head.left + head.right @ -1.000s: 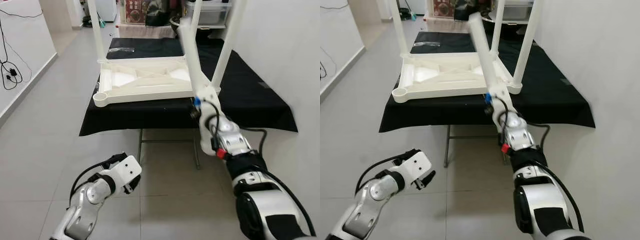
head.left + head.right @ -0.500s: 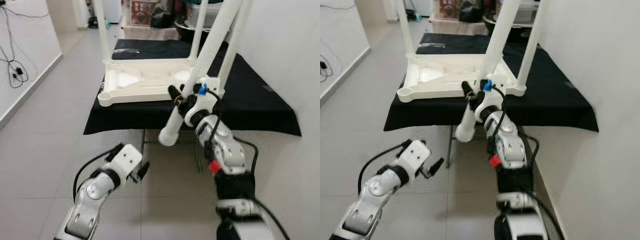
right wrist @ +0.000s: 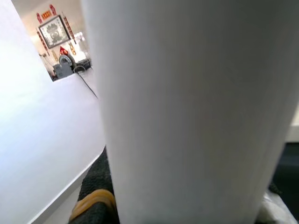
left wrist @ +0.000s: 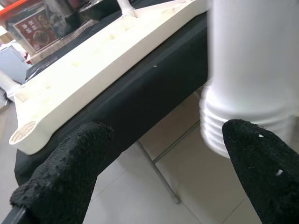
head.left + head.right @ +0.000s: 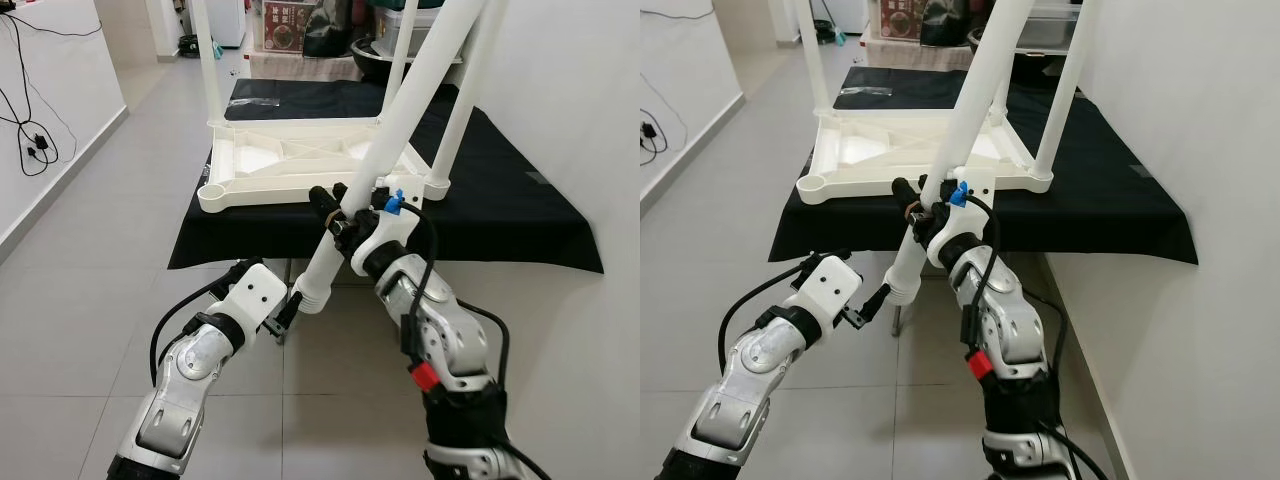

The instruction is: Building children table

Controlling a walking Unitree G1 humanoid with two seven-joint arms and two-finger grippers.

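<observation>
A white children's table [image 5: 290,165] lies upside down on a black-draped table [image 5: 500,215], with three legs standing up from it. Its near left corner socket [image 5: 207,190] is empty. My right gripper [image 5: 338,215] is shut on a loose white leg [image 5: 400,115], held slanting in front of the table with its threaded end [image 5: 312,295] low and toward the left. The leg's shaft [image 3: 187,112] is close up in the right wrist view. My left gripper [image 5: 285,312] is open just left of that end, its fingers apart from the threaded end [image 4: 243,126].
A white wall [image 5: 580,100] runs close along the right. Metal folding legs [image 5: 285,275] stand under the black cloth. A clear plastic bag [image 5: 250,100] lies at the cloth's far side. Cables [image 5: 30,150] hang on the left wall, over grey floor tiles [image 5: 100,260].
My right arm has swung the loose leg round so its threaded end points down and left. My left gripper has risen a little to that end.
</observation>
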